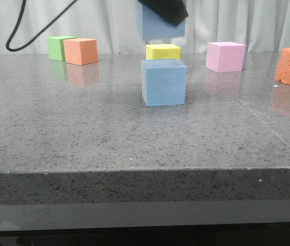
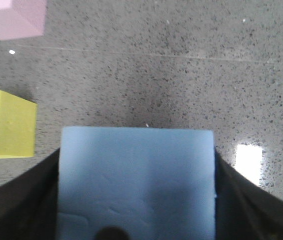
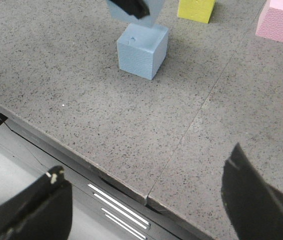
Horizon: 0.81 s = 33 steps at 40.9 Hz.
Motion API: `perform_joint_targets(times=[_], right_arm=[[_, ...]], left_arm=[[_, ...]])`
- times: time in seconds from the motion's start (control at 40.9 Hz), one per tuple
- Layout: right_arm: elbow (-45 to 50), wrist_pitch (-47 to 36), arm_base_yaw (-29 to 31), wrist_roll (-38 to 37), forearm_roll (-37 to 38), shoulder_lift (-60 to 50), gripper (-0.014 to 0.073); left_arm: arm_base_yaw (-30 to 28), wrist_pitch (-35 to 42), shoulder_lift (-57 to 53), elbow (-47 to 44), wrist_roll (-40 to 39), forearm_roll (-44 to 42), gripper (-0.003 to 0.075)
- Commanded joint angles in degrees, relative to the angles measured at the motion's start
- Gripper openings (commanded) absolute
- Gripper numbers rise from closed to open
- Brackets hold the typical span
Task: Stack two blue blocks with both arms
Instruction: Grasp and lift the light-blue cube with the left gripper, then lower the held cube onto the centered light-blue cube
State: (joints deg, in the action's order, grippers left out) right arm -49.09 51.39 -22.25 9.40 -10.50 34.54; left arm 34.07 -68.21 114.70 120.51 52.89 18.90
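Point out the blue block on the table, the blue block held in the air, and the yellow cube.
Resting blue block (image 1: 164, 84), front view, middle of its front face.
Held blue block (image 2: 136, 180), left wrist view, middle of its visible face between the pincer fingers.
Yellow cube (image 1: 163, 52), front view, its front face.

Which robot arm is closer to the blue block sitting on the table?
Left. The left gripper holds the other blue block just above the blue block on the table. The right gripper hangs back at the table's front edge, empty.
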Motion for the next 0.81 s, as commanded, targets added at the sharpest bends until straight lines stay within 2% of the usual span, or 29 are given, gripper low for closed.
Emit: perform_joint_targets(times=[0.0, 0.783], right_arm=[[-1.38, -3.63, 0.47, 0.70, -0.75, 0.11, 0.0613], [-1.38, -3.63, 0.47, 0.70, -0.75, 0.11, 0.0613]], left_arm=[[0.37, 1.83, -1.93, 1.79, -0.15, 2.25, 0.0431], [0.37, 3.56, -0.37, 1.34, -0.15, 2.39, 0.0431]])
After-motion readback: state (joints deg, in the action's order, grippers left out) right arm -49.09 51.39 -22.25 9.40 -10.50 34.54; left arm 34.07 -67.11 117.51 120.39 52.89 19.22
